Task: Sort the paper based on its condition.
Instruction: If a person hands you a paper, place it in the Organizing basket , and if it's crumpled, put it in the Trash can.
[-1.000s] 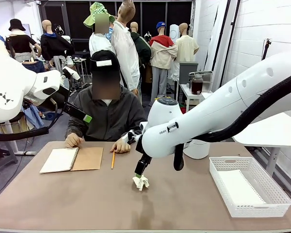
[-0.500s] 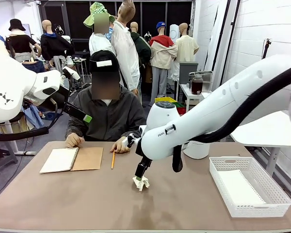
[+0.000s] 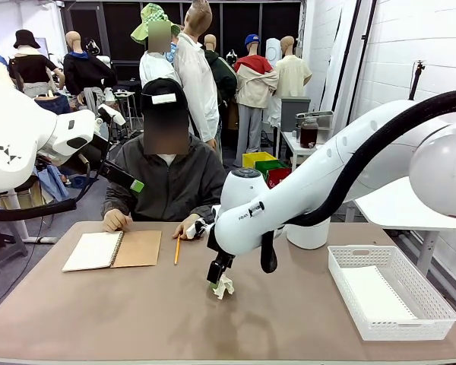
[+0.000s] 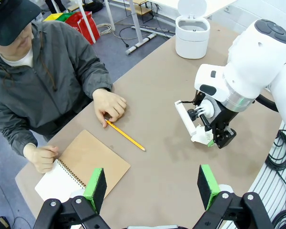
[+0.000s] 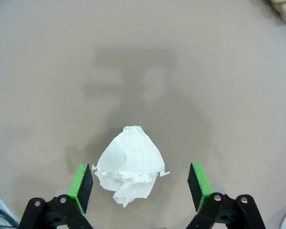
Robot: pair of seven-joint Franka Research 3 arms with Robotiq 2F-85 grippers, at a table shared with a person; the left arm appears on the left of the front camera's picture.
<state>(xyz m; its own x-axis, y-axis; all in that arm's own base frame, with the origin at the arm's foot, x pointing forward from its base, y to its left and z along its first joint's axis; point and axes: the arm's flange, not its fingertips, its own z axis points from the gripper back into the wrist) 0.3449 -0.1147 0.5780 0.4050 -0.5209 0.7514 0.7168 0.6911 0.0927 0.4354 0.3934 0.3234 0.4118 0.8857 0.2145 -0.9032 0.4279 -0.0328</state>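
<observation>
A crumpled ball of lined white paper [image 5: 131, 167] lies on the brown table, between the green pads [image 5: 82, 183] of my right gripper [image 5: 140, 183], which stands open around it without pinching it. From the front the right gripper [image 3: 217, 277] hangs just over the crumpled paper [image 3: 224, 287] at the table's middle. Flat white paper sheets [image 3: 376, 295] lie in the white basket [image 3: 410, 331] at the right. My left gripper [image 4: 151, 183] is open and empty, held high over the table's left side [image 3: 133, 160].
A person sits at the far side with both hands on the table by an open spiral notebook [image 3: 114, 249] and a yellow pencil [image 3: 177, 249]. A white lidded bin [image 3: 308, 233] stands behind my right arm.
My right arm has swung left and its gripper has sunk a little lower over the crumpled paper, staying open. The left arm has not moved.
</observation>
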